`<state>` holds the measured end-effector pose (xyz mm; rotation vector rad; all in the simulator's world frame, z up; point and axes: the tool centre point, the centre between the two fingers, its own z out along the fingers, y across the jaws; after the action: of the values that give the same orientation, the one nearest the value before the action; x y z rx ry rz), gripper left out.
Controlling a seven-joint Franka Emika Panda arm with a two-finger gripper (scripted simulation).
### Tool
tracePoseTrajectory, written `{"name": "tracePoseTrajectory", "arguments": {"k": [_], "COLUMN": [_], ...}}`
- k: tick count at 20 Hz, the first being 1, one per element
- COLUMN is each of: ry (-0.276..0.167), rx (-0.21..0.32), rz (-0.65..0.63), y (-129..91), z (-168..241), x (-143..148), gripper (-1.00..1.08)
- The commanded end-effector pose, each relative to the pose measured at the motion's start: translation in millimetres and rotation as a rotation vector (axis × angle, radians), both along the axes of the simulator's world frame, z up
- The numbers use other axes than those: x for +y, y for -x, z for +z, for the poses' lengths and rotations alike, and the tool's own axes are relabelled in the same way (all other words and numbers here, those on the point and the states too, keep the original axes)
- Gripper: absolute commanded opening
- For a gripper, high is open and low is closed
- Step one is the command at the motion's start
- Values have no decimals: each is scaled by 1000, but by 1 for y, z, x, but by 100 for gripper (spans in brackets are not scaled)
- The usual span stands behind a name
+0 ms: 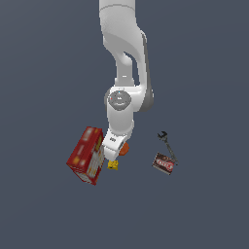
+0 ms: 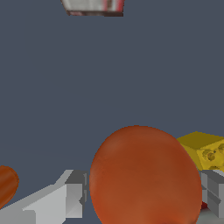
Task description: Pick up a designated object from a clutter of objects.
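Down low, the white robot arm (image 1: 124, 73) bends over a small bunch of things on the dark gray floor (image 1: 44, 58). The big red box (image 1: 86, 155) lies tilted just beside the gripper (image 1: 113, 154), on the exterior view's left; it has yellow and white marks on it, but the writing is too blurry to read. The orange ball (image 2: 144, 175) sits right between the two gray fingers (image 2: 73, 194), one finger on each side of it, and it fills the gap from side to side. The jaws are spread about as wide as the ball, and I cannot tell if they are squeezing it or only standing next to it. The ball is nearly round and smooth, a bit egg-like in the wrist view, so it points no clear way. In the exterior view only a bit of it peeks out past the gripper, away from the red box. The tiny yellow block (image 1: 113, 165) with little holes lies just beside the ball. Well apart from the red box, on the exterior view's right, lie the dark wrench (image 1: 166, 143) and the small packet (image 1: 164, 163) with a red label, whose words are too small to read. Another orange thing (image 2: 6, 183) shows at the edge of the wrist view.
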<state>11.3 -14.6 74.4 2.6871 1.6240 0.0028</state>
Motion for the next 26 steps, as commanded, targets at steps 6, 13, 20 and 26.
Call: {"name": "tracePoseTrajectory", "arguments": {"k": [6,13,20,26], "ry": [0,0,-1,-2], "rx": [-2,-1,1,1], "rz": [1,1,1,2], "y": [12,29,46,57], "z": [50,117,190,243], "x": [0,0,1,1], "gripper": [-100,-100,-100,-100]}}
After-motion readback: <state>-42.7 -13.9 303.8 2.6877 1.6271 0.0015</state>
